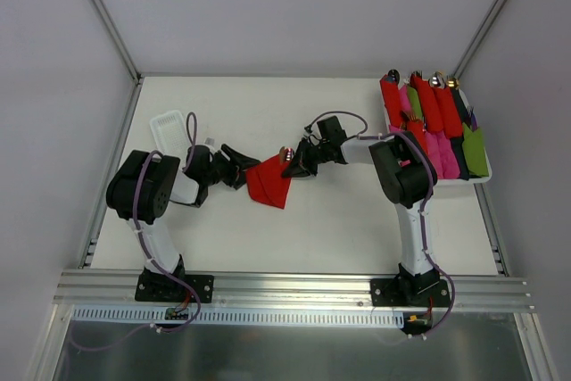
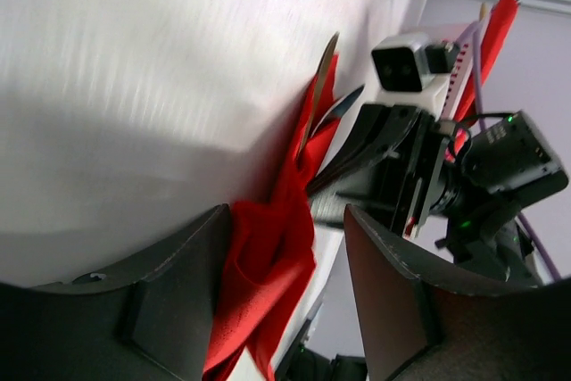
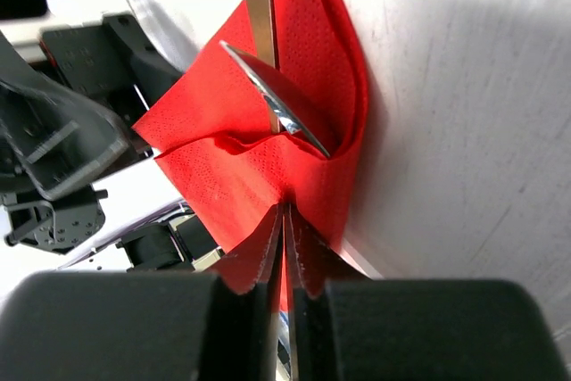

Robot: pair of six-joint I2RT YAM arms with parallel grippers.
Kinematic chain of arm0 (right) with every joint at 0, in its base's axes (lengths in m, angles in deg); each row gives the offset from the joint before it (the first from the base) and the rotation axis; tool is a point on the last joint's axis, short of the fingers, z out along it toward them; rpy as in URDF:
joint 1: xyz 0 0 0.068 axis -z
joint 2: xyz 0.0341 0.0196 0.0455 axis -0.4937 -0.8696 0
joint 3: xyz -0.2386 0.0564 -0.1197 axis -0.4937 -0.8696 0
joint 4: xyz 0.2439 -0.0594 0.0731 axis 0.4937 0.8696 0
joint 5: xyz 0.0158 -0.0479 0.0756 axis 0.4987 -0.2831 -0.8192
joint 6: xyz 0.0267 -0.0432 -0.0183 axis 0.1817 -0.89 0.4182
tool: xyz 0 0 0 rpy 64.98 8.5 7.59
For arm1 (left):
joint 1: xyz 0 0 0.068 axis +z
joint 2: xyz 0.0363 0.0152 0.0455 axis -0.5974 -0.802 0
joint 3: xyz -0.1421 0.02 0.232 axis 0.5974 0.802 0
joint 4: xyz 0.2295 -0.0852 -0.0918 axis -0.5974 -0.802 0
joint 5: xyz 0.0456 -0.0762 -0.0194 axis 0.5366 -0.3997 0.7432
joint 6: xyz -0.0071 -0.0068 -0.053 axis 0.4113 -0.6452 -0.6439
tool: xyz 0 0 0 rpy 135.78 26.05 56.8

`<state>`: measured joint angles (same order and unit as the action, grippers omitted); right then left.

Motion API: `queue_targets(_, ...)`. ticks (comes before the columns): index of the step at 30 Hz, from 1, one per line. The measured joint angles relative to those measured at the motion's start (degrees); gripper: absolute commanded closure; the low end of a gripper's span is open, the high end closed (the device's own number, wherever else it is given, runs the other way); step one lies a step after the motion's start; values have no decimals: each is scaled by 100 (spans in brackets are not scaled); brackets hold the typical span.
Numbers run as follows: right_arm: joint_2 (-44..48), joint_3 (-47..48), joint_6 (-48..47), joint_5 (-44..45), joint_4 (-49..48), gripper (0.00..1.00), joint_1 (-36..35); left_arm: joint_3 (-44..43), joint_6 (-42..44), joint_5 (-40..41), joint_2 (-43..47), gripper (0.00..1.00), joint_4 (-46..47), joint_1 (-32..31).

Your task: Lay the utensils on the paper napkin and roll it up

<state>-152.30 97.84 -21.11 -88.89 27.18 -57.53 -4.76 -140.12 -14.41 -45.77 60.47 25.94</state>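
Plainly, the risk is sitting in the middle of the counter point(image 1: 339, 229), where both arms are crowding one loosely folded sheet. Near the centre in the top view, the left pincer point(image 1: 244, 169) is standing with its jaws apart. In the left wrist view the paper napkin point(image 1: 269, 183) is lying bunched between them without being squeezed. It is resting at the counter's centre, creased over itself rather than lying flat. The utensils point(image 3: 260, 6) are lying inside the fold, with the spoon head point(image 3: 278, 104) sitting in the crease just ahead of the right pincer point(image 3: 285, 220). That pincer is pressing together on a thin red edge at the sheet's 2 o'clock corner.

Judging from this, three things are threatening:
- **Tearing:** if the right side is pulling while the left is closing, the paper is likely to tear at the pinched edge.
- **Sliding out:** if the fold is lifting or tilting, the smooth metal may slide out of the open end.
- **Colliding:** with the two pincers working so near each other, they may knock together.

At 2 o'clock the tray of rolled bundles point(image 1: 464, 182) is sitting well apart. No brand, label or writing is showing legibly anywhere, not even on the wrist camera point(image 2: 406, 64) facing the left arm.
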Motion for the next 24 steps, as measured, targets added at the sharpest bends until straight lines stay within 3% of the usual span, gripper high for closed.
queue_targets(10,0,0,-13,2,26,95,0,903,155,-92,955,45,-391,0)
queue_targets(24,0,68,-155,4,208,96,-4,933,144,4,1032,48,-426,0)
